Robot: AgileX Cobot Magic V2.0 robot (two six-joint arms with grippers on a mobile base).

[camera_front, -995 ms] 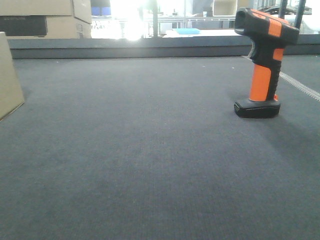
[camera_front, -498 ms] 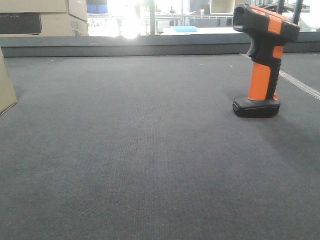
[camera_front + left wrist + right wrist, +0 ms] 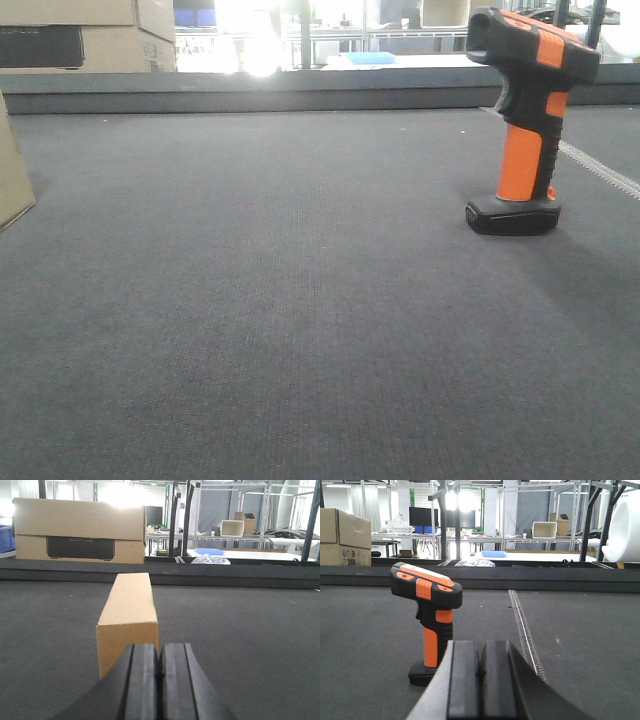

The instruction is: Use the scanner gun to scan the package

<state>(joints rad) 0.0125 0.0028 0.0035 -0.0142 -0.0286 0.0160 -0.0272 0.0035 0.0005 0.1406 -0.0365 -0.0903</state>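
Sitting low over the bench [image 3: 300, 330] with fingers pressed flat together, gripping nothing: left gripper [image 3: 160, 652] and right gripper [image 3: 479, 652] alike. Facing, just ahead of the left one, the package [image 3: 129, 610] end-on, lying lengthwise toward the far edge. Facing, ahead-left of the right one, the scanner [image 3: 432, 615], standing upright on its base short of the far edge. Showing printed boxes [image 3: 80, 530] beyond that edge.

All cameras sit low over the dark grey fabric bench [image 3: 300, 330], facing its far edge (front and right wrist share the orange-and-black pistol-shaped scanner gun [image 3: 522, 160]).
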